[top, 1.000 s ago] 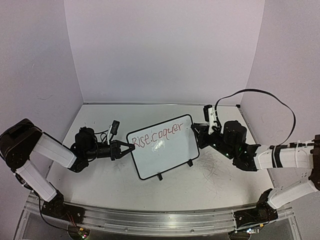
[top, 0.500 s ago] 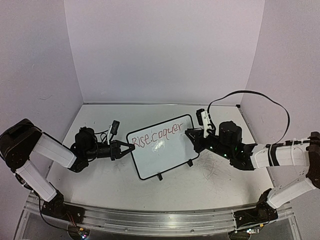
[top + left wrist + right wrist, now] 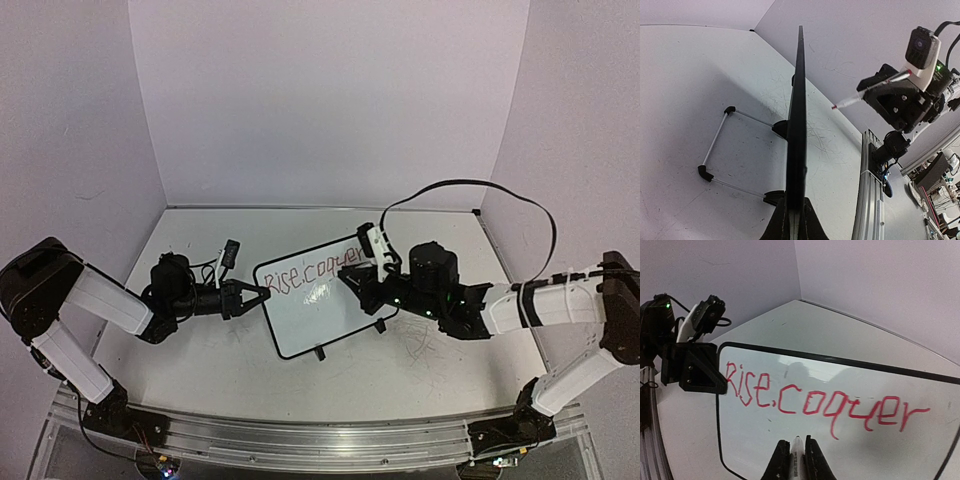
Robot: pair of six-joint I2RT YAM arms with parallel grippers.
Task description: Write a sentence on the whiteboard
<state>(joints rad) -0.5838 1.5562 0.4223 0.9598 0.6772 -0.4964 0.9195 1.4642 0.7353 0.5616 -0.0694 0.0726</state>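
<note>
Along the bottom of the top view runs a metal rail (image 3: 300, 435) with both arm bases bolted to it. Beyond it lies the scuffed white tabletop (image 3: 200, 370), with faint grey scribbles (image 3: 430, 340) at lower right of centre.

Mid-frame, the whiteboard (image 3: 310, 315) stands tilted on its two black feet. The left claw (image 3: 262, 296) comes in from the left of the frame and is clenched on the board's left edge. Its wrist view shows the black frame (image 3: 799, 125) edge-on, rising from between the fingers, and a wire stand (image 3: 715, 145) on the tabletop at the left.

The right claw (image 3: 352, 283) reaches in from the right, grasping a marker (image 3: 798, 460) between its fingers. From the left wrist the marker's red tip (image 3: 834, 106) hangs apart from the board's face. In the top view this claw and its wrist cover part of the board's right end and the tip of the last letter.

The sentence (image 3: 820, 402) runs in one red line across the upper part of the board, starting "Rise". A black cable (image 3: 470, 190) arches above the right arm, and lilac walls (image 3: 330, 100) close the scene behind.
</note>
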